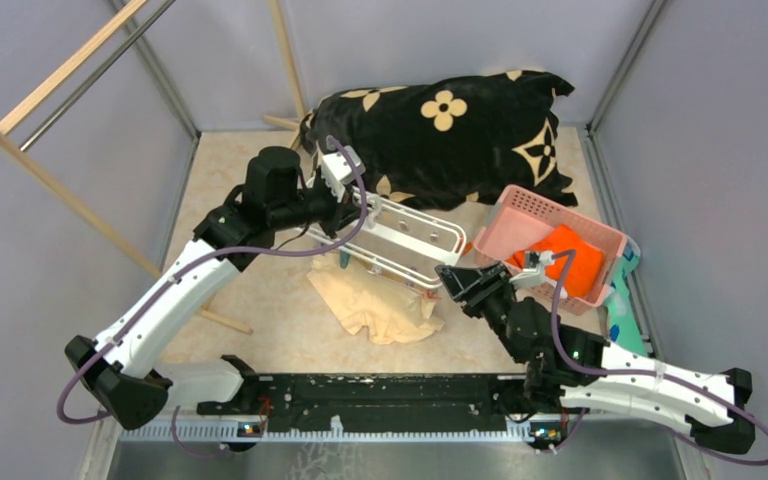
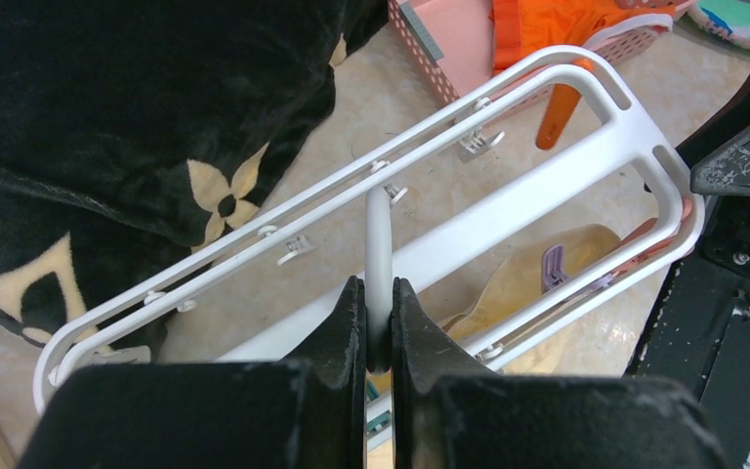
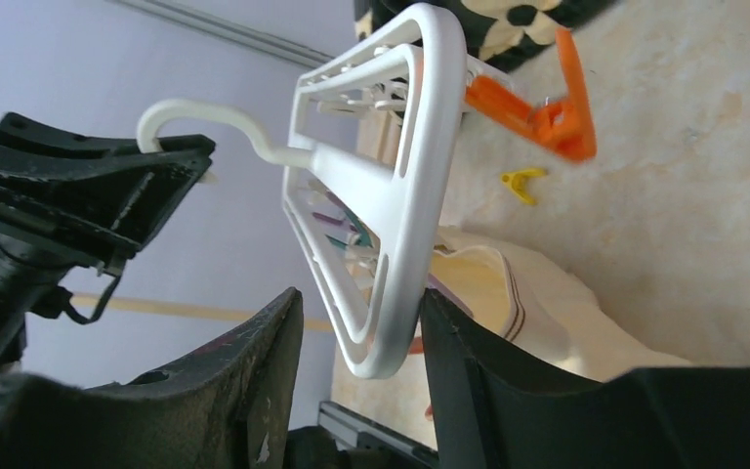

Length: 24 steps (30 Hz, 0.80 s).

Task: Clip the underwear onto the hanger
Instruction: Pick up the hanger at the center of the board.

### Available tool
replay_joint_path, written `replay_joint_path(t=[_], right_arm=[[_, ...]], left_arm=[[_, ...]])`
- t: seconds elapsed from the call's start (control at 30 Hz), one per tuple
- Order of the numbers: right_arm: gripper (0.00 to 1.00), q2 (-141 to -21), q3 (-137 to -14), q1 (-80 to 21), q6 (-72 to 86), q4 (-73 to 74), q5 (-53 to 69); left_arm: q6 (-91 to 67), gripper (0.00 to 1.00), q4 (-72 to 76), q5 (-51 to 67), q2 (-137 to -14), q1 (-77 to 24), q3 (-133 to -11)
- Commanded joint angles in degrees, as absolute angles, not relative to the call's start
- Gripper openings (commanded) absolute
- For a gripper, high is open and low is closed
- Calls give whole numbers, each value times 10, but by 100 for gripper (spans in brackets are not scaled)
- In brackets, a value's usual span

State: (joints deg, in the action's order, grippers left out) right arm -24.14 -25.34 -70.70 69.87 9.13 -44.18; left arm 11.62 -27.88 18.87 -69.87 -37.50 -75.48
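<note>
Left claw (image 2: 378, 293): clenched on the curved hook of the hanger (image 2: 547, 186) — the frame is carried above the desk (image 1: 290, 340) by that thin stem alone.
Right claw (image 3: 361, 303): released, its jaws set apart on either side of the frame's end. A gap is seen on one side; contact on the other cannot be told.
Underwear (image 1: 375, 305): seen crumpled on the desk, about the middle and toward the near edge, partly under the raised frame. No clip is fastened on it.
Pivot risk: the frame may be swung about its hook if it is nudged by the right claw before it is gripped.
Strain risk: once both ends are clamped, the hook could be bent or snapped by any mismatch between the arms.
Clip risk: the orange clip (image 3: 547, 122) is hung loosely and can be knocked aside — a missed pinch is then likely.
Cloth risk: with both claws taken up by the hanger, the fabric is held by nothing.
Basket risk: the pink basket (image 1: 495, 232) by the right edge is close to the frame's end and could be struck.
</note>
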Motion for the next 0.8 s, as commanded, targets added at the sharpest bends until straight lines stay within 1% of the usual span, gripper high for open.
replay_joint_path(t=[0.0,0.43,0.77], right_arm=[[46,-245,-242,-705,682,-26,-456],[41,-239,-247,-697,679,-6,-472],[39,-223,-251,-694,647,-6,-433]], left_arm=[[124,0,-226,216,-668,-374,-764],[130,0,-228,241,-636,-374,-765],[163,0,-252,282,-611,-374,-762]])
